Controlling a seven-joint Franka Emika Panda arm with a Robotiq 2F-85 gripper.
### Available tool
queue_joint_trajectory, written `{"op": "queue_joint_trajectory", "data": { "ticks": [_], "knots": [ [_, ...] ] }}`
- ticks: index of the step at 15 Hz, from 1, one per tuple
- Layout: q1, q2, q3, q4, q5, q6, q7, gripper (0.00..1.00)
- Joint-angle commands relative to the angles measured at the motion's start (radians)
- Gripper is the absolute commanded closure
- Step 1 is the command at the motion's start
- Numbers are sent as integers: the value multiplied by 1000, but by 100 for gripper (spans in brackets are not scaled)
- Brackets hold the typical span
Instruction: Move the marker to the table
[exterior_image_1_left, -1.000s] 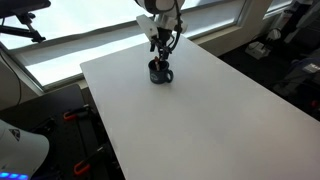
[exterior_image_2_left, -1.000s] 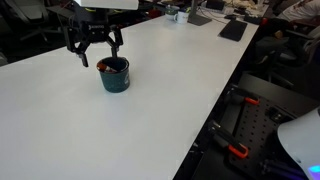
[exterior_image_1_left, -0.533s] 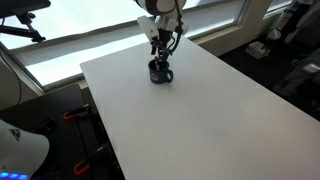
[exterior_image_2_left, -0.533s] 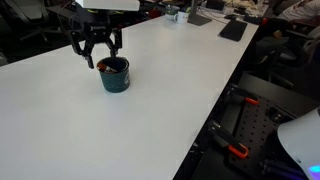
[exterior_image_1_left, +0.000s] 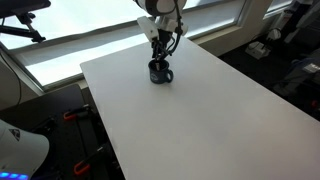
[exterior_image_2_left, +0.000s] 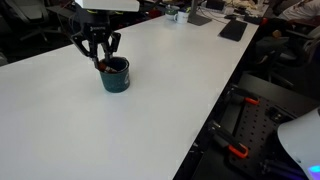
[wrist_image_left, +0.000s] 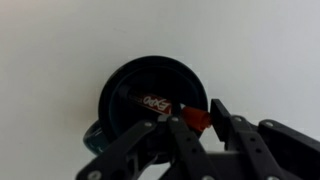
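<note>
Slim dark marker (wrist_image_left: 155, 103), red-capped, leans inside the dark navy mug (wrist_image_left: 106, 100): probably light, stiff, slippery. Grip the cap at the mug rim. Black Robotiq gripper (wrist_image_left: 200, 121) fingers flank the cap closely; contact cannot be told.

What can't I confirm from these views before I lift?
- Grip: in the wrist view the gripper flanks the red end of the marker, but blur hides whether the fingers touch it.
- Marker's lower end: lost in the dark inside of the mug.
- Marker in the first exterior view: too small, and screened by the gripper and the mug wall.
</note>
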Motion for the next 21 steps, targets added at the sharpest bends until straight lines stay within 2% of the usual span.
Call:
{"op": "queue_joint_trajectory", "data": {
  "ticks": [1,5,6,14,15,17,21],
  "knots": [
    [-4,7,2,20,26,-13,-27,94],
    [-9,5,3,26,29,-3,-34,99],
    [-11,6,4,24,28,4,-39,96],
    [-17,8,6,31,53,-15,-77,97],
    [-14,8,3,34,47,-22,-67,65],
    [-14,11,3,39,49,-31,-64,64],
    [-12,24,1,39,48,-42,-56,37]
  ]
}}
